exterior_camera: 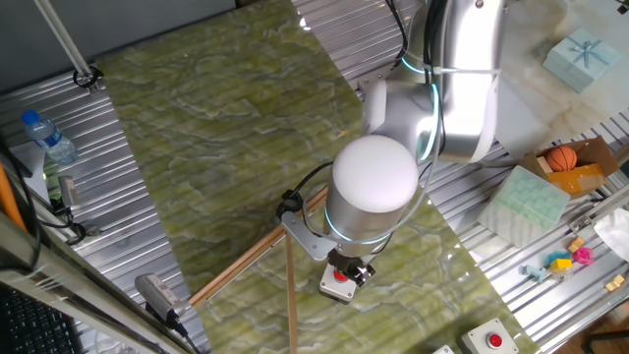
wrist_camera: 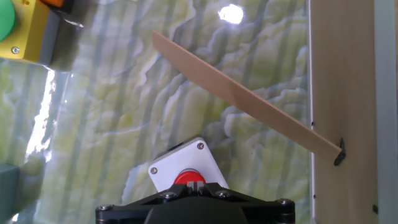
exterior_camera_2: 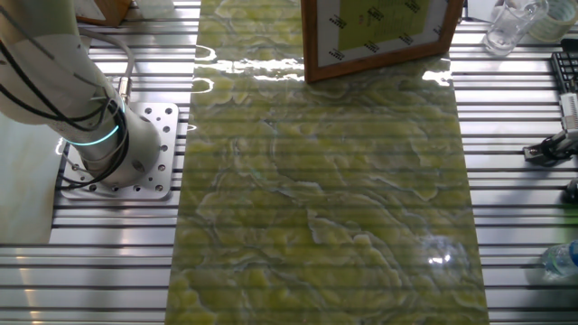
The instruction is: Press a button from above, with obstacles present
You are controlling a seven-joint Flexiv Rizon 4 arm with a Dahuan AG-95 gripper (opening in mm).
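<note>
The button (exterior_camera: 343,276) is a red round cap in a small light grey box (exterior_camera: 337,286) on the green marbled mat; in the hand view the box (wrist_camera: 180,163) sits at the bottom centre with the red cap (wrist_camera: 186,177) partly under the hand. My gripper (exterior_camera: 354,267) is right above it. In the hand view the gripper (wrist_camera: 194,185) has its fingertips touching each other, shut, over the cap's near edge; contact with the cap cannot be told. A wooden picture frame stands left of the box, its support leg running to the view's bottom edge (exterior_camera: 292,300). In the hand view the leg shows as a diagonal strip (wrist_camera: 242,96) and the frame as a wide one (wrist_camera: 341,87).
A second grey red-button box (exterior_camera: 494,340) sits at the bottom right. A yellow box with a green button (wrist_camera: 13,28) is at the hand view's top left. A water bottle (exterior_camera: 49,138) stands at the left, boxes and toys (exterior_camera: 550,172) at the right. The arm's base (exterior_camera_2: 117,149) is beside the mat.
</note>
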